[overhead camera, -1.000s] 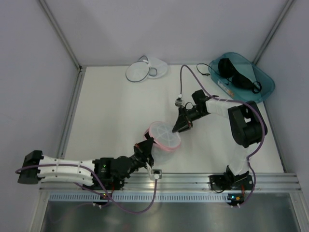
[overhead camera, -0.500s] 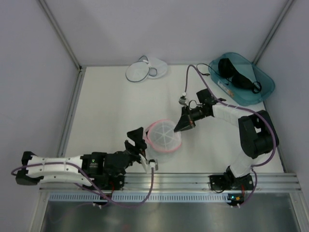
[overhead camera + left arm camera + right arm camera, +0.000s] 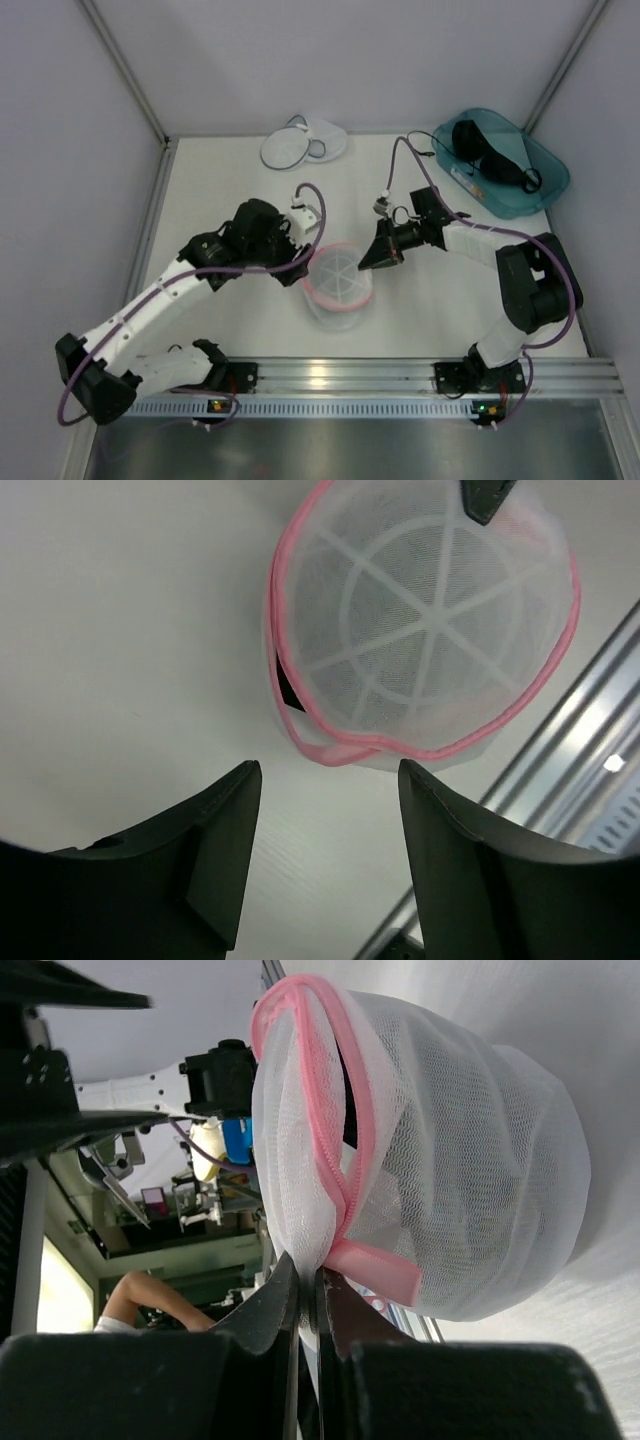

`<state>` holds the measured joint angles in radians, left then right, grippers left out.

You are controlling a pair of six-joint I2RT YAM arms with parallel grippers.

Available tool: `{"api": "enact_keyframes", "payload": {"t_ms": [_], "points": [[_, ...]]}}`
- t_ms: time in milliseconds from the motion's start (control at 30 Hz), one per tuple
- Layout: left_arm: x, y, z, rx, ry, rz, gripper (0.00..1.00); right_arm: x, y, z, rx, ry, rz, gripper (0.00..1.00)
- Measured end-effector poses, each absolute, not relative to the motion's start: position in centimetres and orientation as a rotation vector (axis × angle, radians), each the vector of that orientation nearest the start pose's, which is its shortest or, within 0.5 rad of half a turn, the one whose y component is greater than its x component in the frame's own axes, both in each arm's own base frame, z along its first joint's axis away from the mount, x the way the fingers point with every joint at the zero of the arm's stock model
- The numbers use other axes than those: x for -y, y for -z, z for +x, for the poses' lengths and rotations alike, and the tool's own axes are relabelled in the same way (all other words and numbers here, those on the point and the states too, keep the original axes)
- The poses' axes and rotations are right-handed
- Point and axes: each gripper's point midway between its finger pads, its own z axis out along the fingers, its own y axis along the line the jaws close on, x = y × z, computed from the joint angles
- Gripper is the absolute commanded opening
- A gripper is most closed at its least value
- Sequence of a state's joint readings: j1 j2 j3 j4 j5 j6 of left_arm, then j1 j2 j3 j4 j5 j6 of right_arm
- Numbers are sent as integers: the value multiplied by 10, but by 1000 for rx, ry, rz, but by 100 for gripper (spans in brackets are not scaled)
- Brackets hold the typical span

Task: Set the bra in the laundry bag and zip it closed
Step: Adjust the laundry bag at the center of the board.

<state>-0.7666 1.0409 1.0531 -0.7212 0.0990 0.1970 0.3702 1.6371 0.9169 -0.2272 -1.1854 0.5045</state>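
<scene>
Top external: bra (image 3: 490, 160) lies in the teal bin (image 3: 548, 160), far-right of the pink-rimmed bag (image 3: 340, 278), so the right pincer (image 3: 306, 1266), pinched on that bag's mesh, is nearer; left pincer (image 3: 327, 770) hangs spread just left of that bag, laundry bag (image 3: 285, 152) well beyond it.

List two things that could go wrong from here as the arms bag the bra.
1. The right gripper pinches the pink-rimmed bag, while the grey-rimmed laundry bag lies untouched at the far edge; the bra, in the teal bin, may go into the wrong bag.
2. That pinch holds only thin mesh, and the left gripper is open, clear of it; the bag may slip.
</scene>
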Motion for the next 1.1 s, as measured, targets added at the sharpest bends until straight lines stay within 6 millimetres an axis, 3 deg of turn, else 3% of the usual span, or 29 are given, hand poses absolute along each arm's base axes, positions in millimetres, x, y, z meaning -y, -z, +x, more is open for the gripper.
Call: {"api": "enact_keyframes", "payload": {"t_ms": [133,233,467,600,1100], "points": [[204,-171,213,-2367,739,797,60,-268,-137,219,-2503,-1854,-355,0],[197,-160,217,-2488,885,578,58,-269,-138,221,-2483,-1855,-370,0],[221,-177,208,-2483,1202,427,53,-269,-138,221,-2476,-1851,-382,0],[225,-181,208,-2471,1245,381,53,-269,-139,220,-2471,-1862,-390,0],[225,-144,216,-2571,1219,187,56,-269,-147,217,-2438,-1906,-416,0]]}}
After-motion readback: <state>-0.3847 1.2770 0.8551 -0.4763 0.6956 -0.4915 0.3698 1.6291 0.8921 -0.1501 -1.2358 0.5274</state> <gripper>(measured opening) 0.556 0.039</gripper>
